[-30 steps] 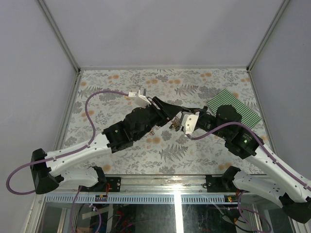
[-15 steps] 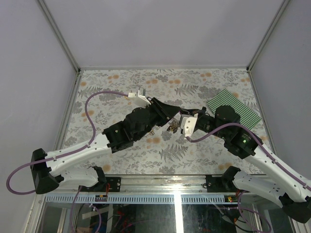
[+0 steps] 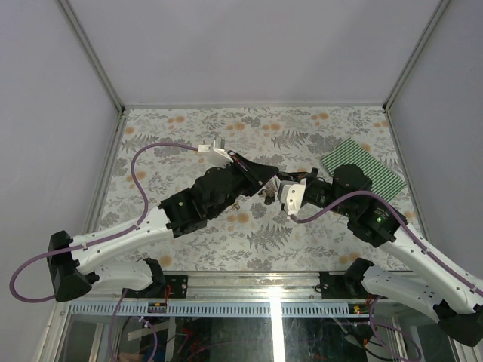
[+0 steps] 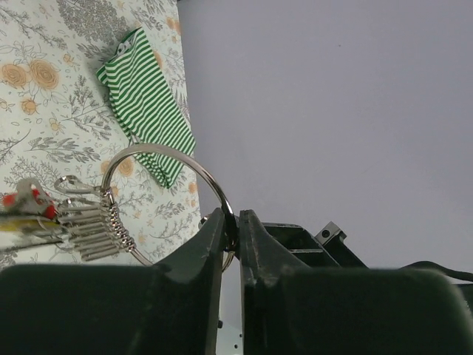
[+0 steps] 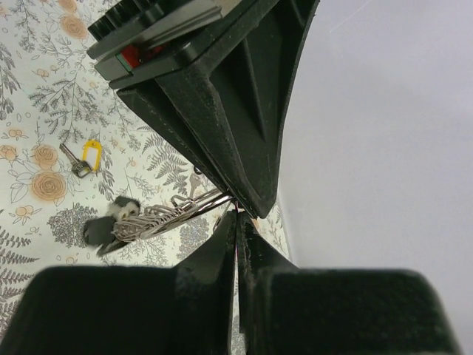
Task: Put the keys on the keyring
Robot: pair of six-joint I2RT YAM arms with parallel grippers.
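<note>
My left gripper is shut on the silver keyring and holds it up above the table. Several keys hang in a bunch on the ring's low side. My right gripper is shut, its tips right against the ring just under the left gripper's fingers. The ring's thin silver wire shows between its pads. A yellow-headed key lies loose on the table. In the top view the two grippers meet over the table's middle, with the bunch hanging below.
A green striped cloth lies at the back right of the floral table, and shows in the left wrist view. A bare silver key lies on the table beyond the ring. Grey walls enclose the table on three sides.
My right gripper has stayed shut and nearly still at the ring held by my left gripper. The left gripper has stayed nearly still with the ring.
</note>
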